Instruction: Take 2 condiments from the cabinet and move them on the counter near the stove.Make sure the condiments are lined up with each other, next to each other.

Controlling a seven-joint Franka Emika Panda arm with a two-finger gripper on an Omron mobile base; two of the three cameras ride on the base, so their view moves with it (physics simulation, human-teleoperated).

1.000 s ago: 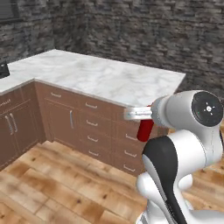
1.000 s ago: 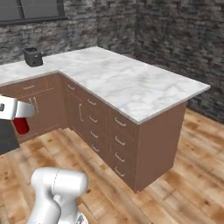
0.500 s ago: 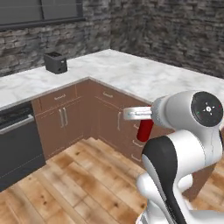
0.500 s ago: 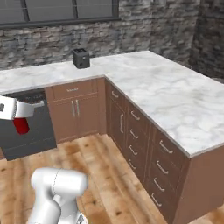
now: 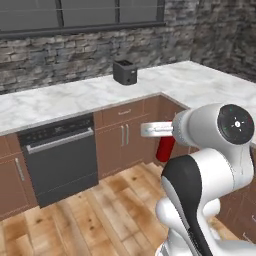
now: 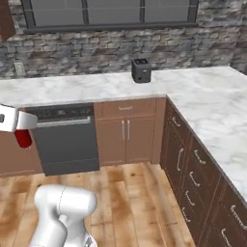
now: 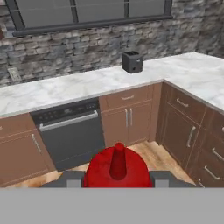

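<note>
My gripper (image 7: 117, 177) is shut on the slim red squeeze bottle (image 7: 116, 168), whose cap points toward the camera in the hand view. The dark fingertips (image 7: 72, 178) sit on either side of it. From the left base view the red bottle (image 5: 165, 148) hangs below the white hand, in front of the brown drawers. In the right base view the bottle (image 6: 22, 138) hangs at the far left edge. The white marble counter (image 5: 55, 103) runs along the stone wall and turns a corner to the right (image 6: 212, 103). The brown bottle and the stove are out of view.
A black toaster (image 5: 125, 72) stands on the counter near the corner. A black dishwasher front (image 5: 61, 156) with a bar handle sits under the counter. Brown doors and drawers (image 6: 193, 173) line the right side. Wood floor lies between me and the counter.
The whole picture has swung as the base turned: the counter corner slid right, and the toaster, window and dishwasher came into view. The red bottle stays in the gripper.
</note>
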